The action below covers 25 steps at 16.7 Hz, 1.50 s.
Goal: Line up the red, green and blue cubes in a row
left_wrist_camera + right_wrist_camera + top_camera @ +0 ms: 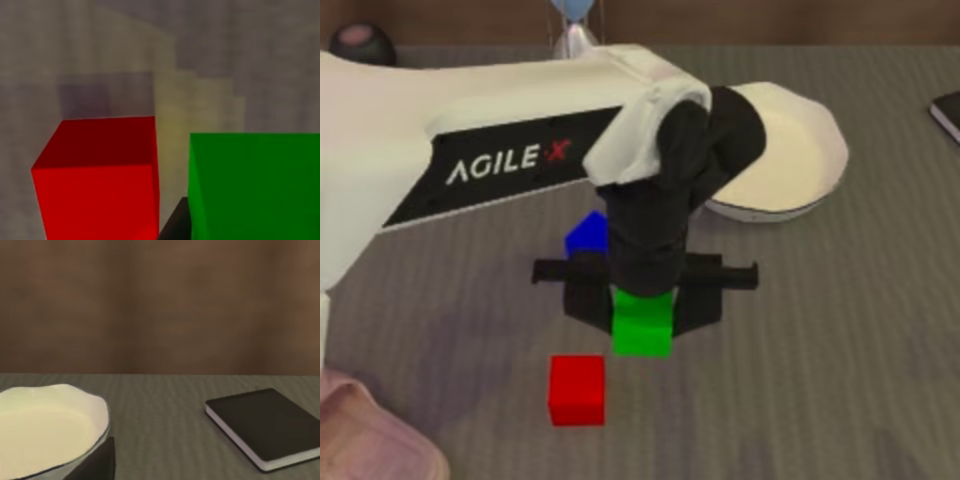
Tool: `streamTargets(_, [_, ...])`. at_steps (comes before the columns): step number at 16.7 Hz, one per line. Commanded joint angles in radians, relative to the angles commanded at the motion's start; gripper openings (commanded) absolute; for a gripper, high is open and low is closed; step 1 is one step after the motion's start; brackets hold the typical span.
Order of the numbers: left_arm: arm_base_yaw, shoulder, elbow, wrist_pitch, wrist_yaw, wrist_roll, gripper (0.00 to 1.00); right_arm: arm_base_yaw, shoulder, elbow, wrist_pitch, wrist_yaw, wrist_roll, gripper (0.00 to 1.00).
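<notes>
Beside red cube (pixel 577 389), apparently gripped green cube (pixel 642 323)

Red (pixel 577 389), green (pixel 642 324), blue (pixel 588 236) cubes apart.

Three cubes are counted: one red cube (pixel 577 389), one green cube (pixel 642 322), one blue cube (pixel 587 234). One white dish (pixel 788 158), one black book (pixel 266 426), one dark ball (pixel 363 43), one pink tray (pixel 370 440) and one arm (pixel 470 150) are seen.
</notes>
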<state>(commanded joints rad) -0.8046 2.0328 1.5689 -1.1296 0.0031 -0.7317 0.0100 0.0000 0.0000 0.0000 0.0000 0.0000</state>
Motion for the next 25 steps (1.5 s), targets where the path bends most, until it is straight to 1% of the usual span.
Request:
streamTargets(3, [-0.061,-0.027,-0.012,0.006,-0.002,-0.117,0.00,0.000,0.000,0.000,0.000,0.000,0.000,1.00])
streamTargets(5, [-0.076,-0.034,-0.015,0.008,-0.003,-0.143,0.00,0.000,0.000,0.000,0.000,0.000,0.000,1.00])
streamTargets(11, [-0.073,-0.024,-0.025,0.025,-0.003,-0.137,0.00,0.000,0.000,0.000,0.000,0.000,0.000,1.00])
streamTargets(17, [-0.071,0.045,-0.159,0.236,-0.002,-0.137,0.00,0.000,0.000,0.000,0.000,0.000,0.000,1.00])
streamTargets(22, [-0.071,0.055,-0.175,0.256,-0.002,-0.137,0.00,0.000,0.000,0.000,0.000,0.000,0.000,1.00])
streamTargets(25, [-0.071,0.055,-0.175,0.256,-0.002,-0.137,0.23,0.000,0.000,0.000,0.000,0.000,0.000,1.00])
